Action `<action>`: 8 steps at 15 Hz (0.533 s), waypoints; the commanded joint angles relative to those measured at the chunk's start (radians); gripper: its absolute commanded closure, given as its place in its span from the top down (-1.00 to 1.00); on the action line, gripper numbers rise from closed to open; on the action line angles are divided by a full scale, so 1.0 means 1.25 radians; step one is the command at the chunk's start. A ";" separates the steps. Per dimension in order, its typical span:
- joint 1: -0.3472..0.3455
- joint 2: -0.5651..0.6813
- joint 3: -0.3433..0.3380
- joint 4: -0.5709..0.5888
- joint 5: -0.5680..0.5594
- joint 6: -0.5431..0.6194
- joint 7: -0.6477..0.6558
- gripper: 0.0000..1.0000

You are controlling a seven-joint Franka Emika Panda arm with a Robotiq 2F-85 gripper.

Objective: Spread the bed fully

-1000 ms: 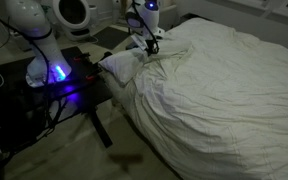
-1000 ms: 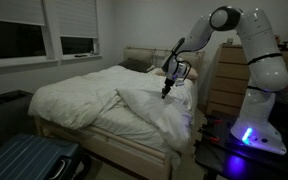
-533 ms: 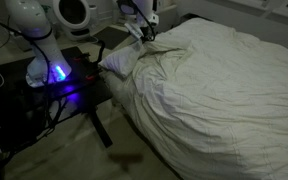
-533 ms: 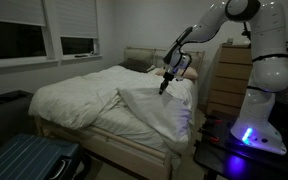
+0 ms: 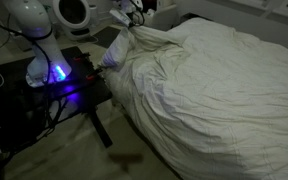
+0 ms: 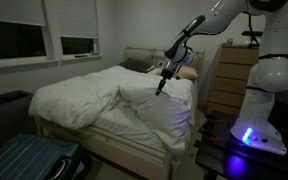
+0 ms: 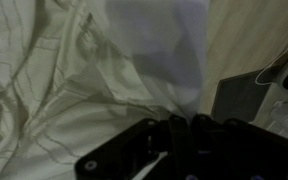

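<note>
While the tool (image 6: 161,85) grips the duvet (image 5: 214,90), a table (image 5: 90,86) flanks the bed (image 6: 119,148).

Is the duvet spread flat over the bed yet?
Not yet: the duvet is bunched up, one edge lifted by the fingers.

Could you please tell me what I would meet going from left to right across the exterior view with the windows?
A ribbed suitcase → bed → wooden dresser → robot's base with the blue light.

Soft, wrinkled, matt white cloth on the bed (image 5: 214,90); smooth, glossy white plastic shell on the robot arm (image 6: 267,85)
</note>
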 commanded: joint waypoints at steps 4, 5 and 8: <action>0.016 -0.120 0.108 -0.094 0.025 -0.055 -0.035 -0.97; 0.024 -0.130 0.119 -0.103 0.029 -0.055 -0.041 -0.97; 0.054 -0.148 0.141 -0.119 0.073 -0.058 -0.096 -0.97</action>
